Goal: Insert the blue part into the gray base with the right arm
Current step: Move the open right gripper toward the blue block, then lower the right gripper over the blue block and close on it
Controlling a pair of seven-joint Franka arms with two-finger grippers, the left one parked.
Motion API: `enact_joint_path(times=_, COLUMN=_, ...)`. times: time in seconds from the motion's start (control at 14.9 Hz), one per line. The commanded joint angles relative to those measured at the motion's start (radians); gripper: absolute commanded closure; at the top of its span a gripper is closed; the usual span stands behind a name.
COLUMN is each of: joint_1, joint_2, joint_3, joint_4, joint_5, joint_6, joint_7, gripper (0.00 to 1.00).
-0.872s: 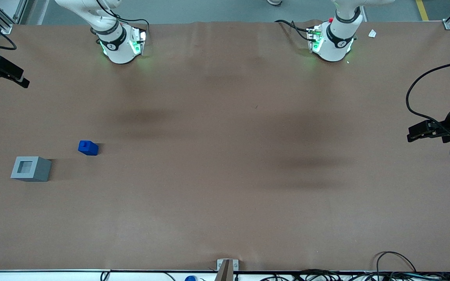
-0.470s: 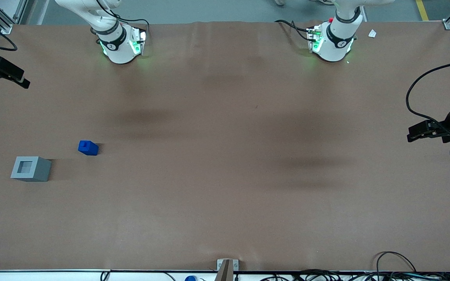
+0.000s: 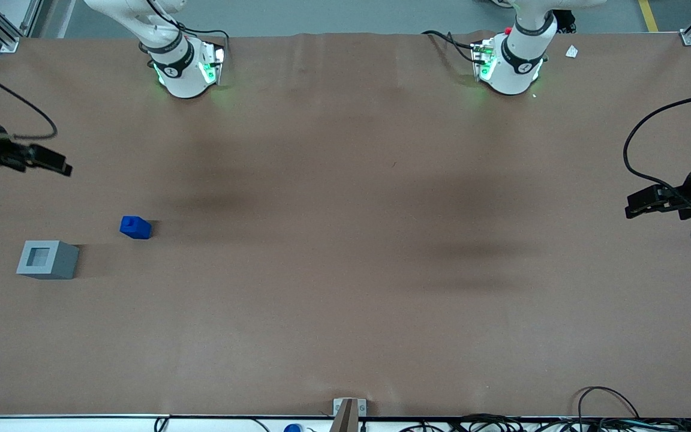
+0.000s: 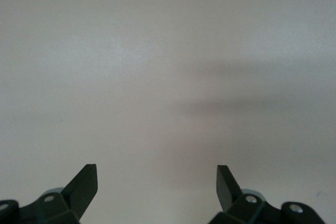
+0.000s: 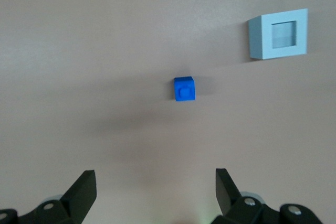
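The blue part (image 3: 135,227) stands on the brown table with its stub face up, apart from everything. The gray base (image 3: 47,259) sits beside it, a little nearer the front camera, with its square recess facing up. My right arm's gripper (image 3: 62,167) hangs above the table at the working arm's end, farther from the front camera than both blocks. In the right wrist view the gripper (image 5: 156,182) is open and holds nothing. The blue part (image 5: 184,88) and gray base (image 5: 278,34) lie well ahead of its fingertips.
Both arm bases (image 3: 185,66) stand along the table's edge farthest from the front camera. A metal bracket (image 3: 348,409) and loose cables (image 3: 609,414) line the edge nearest that camera. A white scrap (image 3: 571,51) lies near the parked arm's base.
The right arm's gripper has swung in from the table's edge, nearer the front camera and closer to the blue part. Both blocks are where they were.
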State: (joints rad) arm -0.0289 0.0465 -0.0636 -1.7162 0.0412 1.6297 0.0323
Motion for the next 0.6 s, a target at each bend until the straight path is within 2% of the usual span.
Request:
enact_joint_path(times=0.0, joint_1=-0.003, joint_2=0.033, joint_3=0.001, joint_4=-0.054, joint_5=-0.014, joint_6=0.080, joint_7=0.017, gripper=0.00)
enact_joint_path(times=0.4, joint_1=-0.002, joint_2=0.047, joint_3=0.001, joint_4=-0.328, joint_5=-0.017, joint_6=0.430, joint_7=0.009, gripper=0.00)
enact_joint_path(times=0.54, joint_1=-0.006, joint_2=0.071, joint_3=0.001, joint_4=-0.376, joint_5=-0.023, joint_6=0.502, joint_7=0.000, gripper=0.00)
